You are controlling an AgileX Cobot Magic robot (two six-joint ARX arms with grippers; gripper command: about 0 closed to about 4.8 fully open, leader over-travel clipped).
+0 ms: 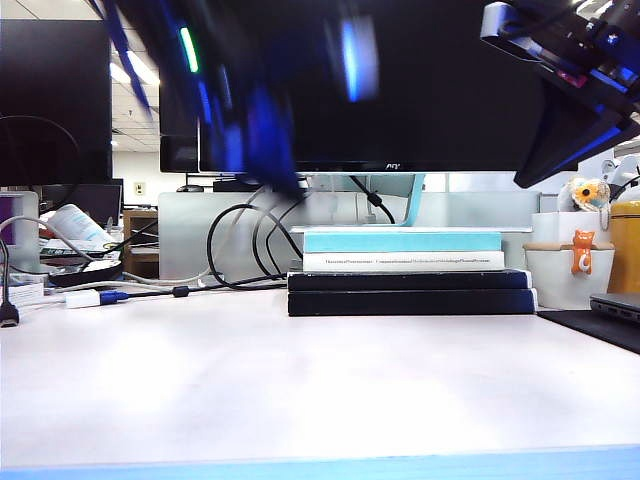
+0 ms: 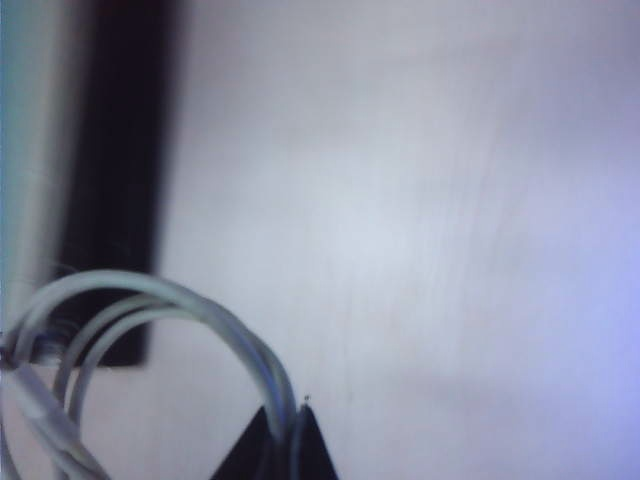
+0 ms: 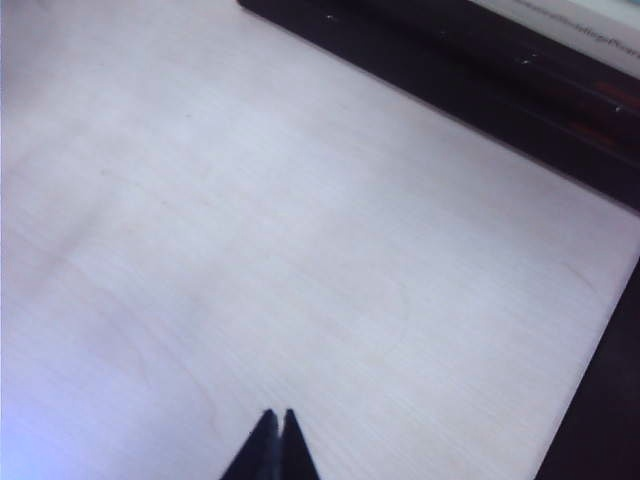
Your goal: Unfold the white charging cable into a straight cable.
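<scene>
White charging cable (image 2: 190,320) loops pinched in left gripper (image 2: 283,425), seen only by left wrist view. Right gripper (image 3: 274,425) closed, empty, above bare table (image 3: 300,250); exterior view shows left arm blurred, right arm sharp.

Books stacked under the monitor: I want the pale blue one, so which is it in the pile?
The top book, light turquoise. Beneath it lies a white book with print along its side, then two black books at the bottom of the stack.

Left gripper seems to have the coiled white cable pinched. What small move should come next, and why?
Probably bring the right gripper over to take a free strand. The left gripper is shut on the white charging cable, which hangs in several loops, while the right one is shut on nothing above the bare table. Two holds are needed to pull it straight.
</scene>
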